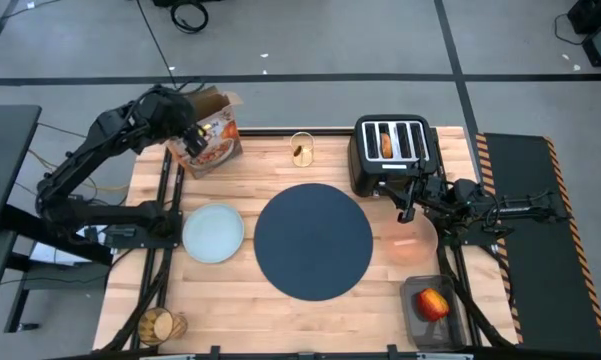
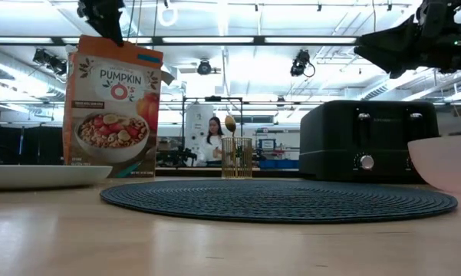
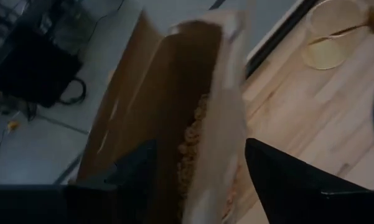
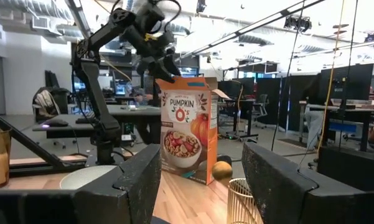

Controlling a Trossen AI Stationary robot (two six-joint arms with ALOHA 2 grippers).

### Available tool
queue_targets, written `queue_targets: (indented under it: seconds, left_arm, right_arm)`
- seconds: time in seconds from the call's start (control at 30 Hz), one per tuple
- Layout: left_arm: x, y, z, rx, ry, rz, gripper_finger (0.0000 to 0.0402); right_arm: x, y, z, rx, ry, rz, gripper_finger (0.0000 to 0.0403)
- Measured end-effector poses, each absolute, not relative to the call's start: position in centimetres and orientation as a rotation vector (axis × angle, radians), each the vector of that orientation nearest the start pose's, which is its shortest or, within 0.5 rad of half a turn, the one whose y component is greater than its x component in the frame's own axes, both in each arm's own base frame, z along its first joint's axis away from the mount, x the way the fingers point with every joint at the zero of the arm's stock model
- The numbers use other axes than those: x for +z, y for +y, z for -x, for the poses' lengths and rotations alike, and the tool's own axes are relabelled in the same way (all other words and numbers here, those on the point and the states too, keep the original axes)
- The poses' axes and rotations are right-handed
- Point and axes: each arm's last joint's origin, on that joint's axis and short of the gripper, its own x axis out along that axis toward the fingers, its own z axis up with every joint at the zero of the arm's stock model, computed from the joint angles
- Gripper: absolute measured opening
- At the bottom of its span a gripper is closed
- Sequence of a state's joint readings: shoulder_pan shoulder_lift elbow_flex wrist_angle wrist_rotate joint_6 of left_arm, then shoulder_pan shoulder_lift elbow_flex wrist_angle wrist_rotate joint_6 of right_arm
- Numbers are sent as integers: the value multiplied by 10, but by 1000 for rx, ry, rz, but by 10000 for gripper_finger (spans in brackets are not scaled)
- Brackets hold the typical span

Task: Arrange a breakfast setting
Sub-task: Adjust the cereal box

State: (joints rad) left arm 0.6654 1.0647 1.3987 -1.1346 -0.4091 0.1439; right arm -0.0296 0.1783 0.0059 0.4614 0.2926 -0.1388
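Now the left gripper hovers over the open cereal box, fingers spread, gripping nothing. Right gripper, open and empty, sits beside the toaster. Placemat lies centre, bare.

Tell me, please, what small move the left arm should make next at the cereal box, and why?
Probably close the left gripper on the cereal box's wall: its open fingers straddle the wall at the open top of the cereal box, and cereal shows inside, so gripping seems the next step.
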Motion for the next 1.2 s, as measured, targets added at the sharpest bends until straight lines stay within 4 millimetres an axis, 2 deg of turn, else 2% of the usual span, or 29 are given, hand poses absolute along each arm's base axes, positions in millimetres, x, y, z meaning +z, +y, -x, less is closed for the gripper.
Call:
queue_targets:
  seconds: [0.13, 0.3, 0.5, 0.63, 0.9, 1.2]
  left_arm:
    - [396, 128, -131, 908, 933, 61, 271]
    - [380, 150, -139, 913, 1038, 123, 256]
    - [367, 169, -144, 948, 1099, 185, 210]
    - [362, 174, -143, 957, 1134, 213, 152]
    - [368, 168, -143, 921, 1136, 207, 16]
    - [400, 157, -138, 858, 1106, 165, 6]
  right_arm:
    - [195, -11, -103, -342, -261, 116, 230]
    - [195, -11, -103, -344, -261, 120, 230]
    - [195, -11, -103, -344, -261, 120, 229]
    - [195, -11, -103, -344, -261, 122, 229]
    - [196, -11, -103, -348, -267, 140, 229]
    - [196, -11, -103, -348, -267, 138, 229]
